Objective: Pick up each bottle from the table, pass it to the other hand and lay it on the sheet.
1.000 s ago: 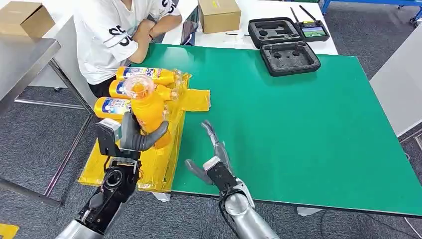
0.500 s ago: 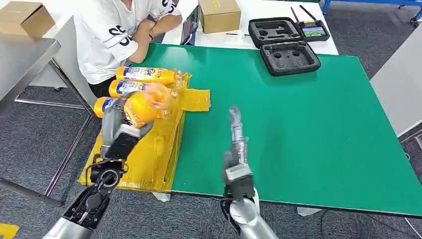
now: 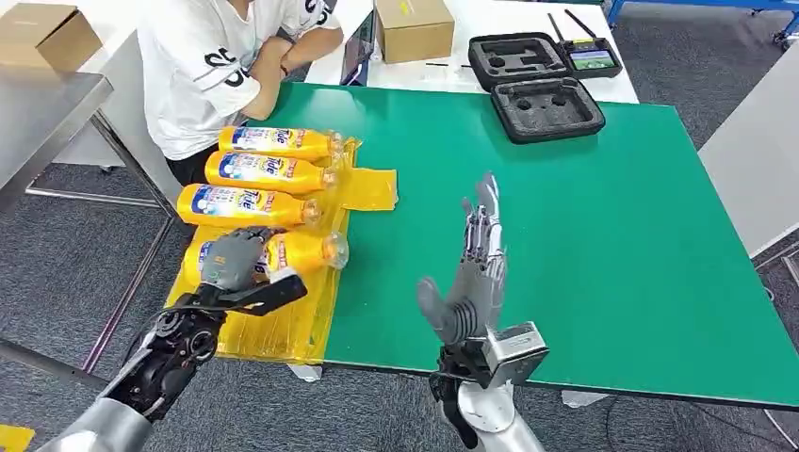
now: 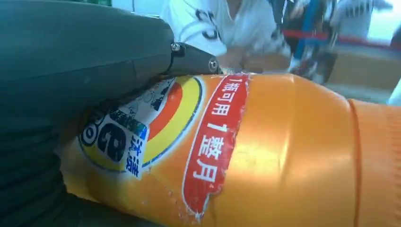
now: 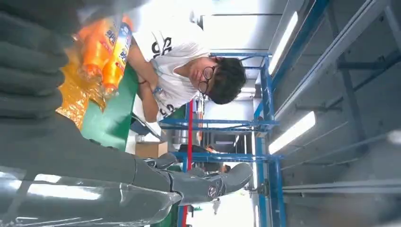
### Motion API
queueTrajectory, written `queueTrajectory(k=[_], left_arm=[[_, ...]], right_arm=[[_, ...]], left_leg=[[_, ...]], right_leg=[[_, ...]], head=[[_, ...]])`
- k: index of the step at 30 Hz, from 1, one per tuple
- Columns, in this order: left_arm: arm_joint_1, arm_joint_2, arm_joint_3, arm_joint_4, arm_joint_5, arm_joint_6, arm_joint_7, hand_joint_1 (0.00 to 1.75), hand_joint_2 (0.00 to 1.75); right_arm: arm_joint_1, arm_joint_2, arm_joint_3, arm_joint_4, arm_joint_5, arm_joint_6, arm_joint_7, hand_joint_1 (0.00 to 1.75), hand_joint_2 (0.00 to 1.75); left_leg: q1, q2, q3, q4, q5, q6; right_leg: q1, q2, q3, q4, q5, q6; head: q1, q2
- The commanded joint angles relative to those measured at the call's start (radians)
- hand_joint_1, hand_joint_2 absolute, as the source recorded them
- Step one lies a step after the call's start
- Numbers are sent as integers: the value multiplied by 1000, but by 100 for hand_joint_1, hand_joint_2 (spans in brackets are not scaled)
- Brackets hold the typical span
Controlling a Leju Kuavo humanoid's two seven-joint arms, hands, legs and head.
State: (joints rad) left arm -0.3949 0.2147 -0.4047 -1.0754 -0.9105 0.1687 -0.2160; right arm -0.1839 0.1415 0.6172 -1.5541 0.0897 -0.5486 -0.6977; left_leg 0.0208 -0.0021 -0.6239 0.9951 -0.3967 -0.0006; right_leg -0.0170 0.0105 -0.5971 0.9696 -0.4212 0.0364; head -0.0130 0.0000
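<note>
- Left hand (image 3: 234,268): fingers wrapped around an orange bottle (image 3: 300,252) that is held on its side above the yellow sheet (image 3: 283,330), nearest the robot, beside three other bottles (image 3: 264,174).
- Right hand (image 3: 471,278): raised above the green table (image 3: 584,235), fingers extended and apart, holding nothing.
- Person (image 3: 212,66): seated at the far-left corner.

robotics lab or workshop, green work table (image 3: 584,217), blue steel racking (image 5: 265,94), foam-lined equipment case (image 3: 548,108)
</note>
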Motion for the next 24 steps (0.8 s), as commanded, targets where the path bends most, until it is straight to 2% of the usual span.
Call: queueTrajectory(k=[1,6,8,11,12,14,21,24], left_arm=[[-45,25,-62,64,-34,-79,-13,175,175],[-58,12,-84,71,-45,-128,-25,175,175],[-106,-3,-105,131,-23,-221,-67,175,175],[-151,-28,-143,208,-46,-260,-79,175,175],[-166,-39,-146,236,-40,-271,-86,175,175],[-186,-46,-151,267,-17,-312,-111,175,175],[-215,-25,-175,341,-13,-363,-123,175,175],[-225,-23,-192,385,-26,-368,-117,175,175]], right_arm=[[-46,-22,-21,73,5,21,0,0,175],[-64,-12,-27,103,-10,47,0,0,175],[-85,0,-31,142,-24,68,0,0,175],[-97,10,-36,178,-39,97,0,0,175],[-100,13,-34,190,-35,98,0,0,175],[-101,16,-31,207,-37,113,0,0,175],[-109,24,-26,245,-45,141,0,0,175],[-112,28,-26,259,-51,151,0,0,175]], left_leg=[[0,-1,4,0,-2,1],[0,-1,5,0,-2,1],[0,-1,2,0,-1,1],[0,-3,2,0,0,1],[1,-4,7,1,-3,2],[0,-3,3,-1,0,1],[0,-2,7,-1,-2,1],[0,-1,4,-1,0,1]], right_leg=[[1,-2,5,-1,-2,-1],[1,-2,5,0,-2,-1],[1,-2,3,-1,-1,-1],[1,-3,3,0,-1,-1],[2,-6,9,0,-4,-2],[0,-4,4,-1,-1,-1],[1,-2,8,-1,-2,-2],[0,-1,5,-1,0,-1]], head=[[0,0],[0,0],[0,0],[0,0],[0,0],[0,0],[0,0],[0,0]])
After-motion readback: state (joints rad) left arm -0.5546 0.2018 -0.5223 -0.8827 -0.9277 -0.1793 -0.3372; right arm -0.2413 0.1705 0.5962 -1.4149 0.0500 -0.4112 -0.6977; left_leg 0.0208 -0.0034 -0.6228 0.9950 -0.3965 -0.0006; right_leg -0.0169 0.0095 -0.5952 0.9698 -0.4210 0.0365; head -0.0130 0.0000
